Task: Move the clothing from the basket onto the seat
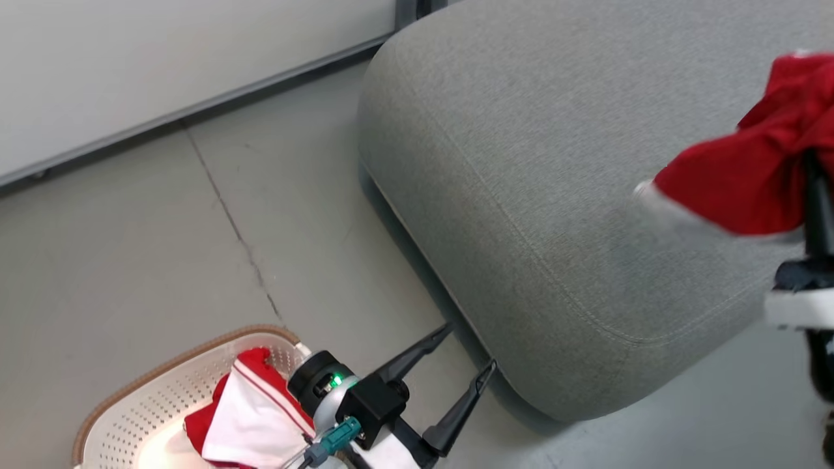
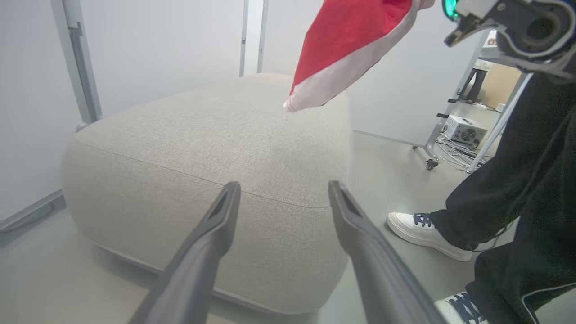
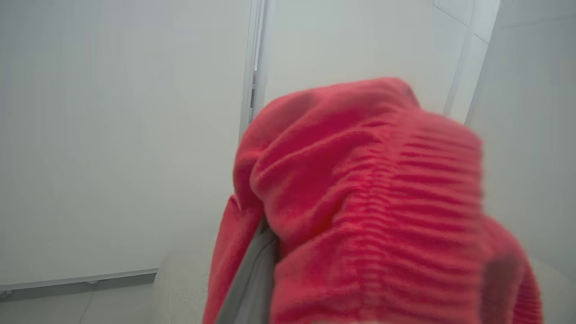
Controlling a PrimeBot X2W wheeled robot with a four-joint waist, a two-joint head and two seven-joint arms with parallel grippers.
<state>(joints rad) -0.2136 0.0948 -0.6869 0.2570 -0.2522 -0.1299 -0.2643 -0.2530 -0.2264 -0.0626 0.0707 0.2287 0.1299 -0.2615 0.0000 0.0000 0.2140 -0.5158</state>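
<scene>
**Red garment held over the seat, one more left in the basket**

Right gripper (image 1: pixel 814 189) clamped on a red garment (image 1: pixel 743 182), ribbed waistband bunched over the fingers, white hem hanging above the seat (image 1: pixel 521 163). Left gripper (image 1: pixel 470 344) spread wide, nothing between the fingers, low beside the basket (image 1: pixel 163 371), tips near the seat's rounded lower corner. Second garment (image 1: pixel 254 417), red and white, lying in the basket. Bare grey floor (image 1: pixel 163 247) with a thin crack, free up to the wall (image 1: pixel 130 58). Person's white shoe (image 2: pixel 423 229) close beside the seat.
</scene>
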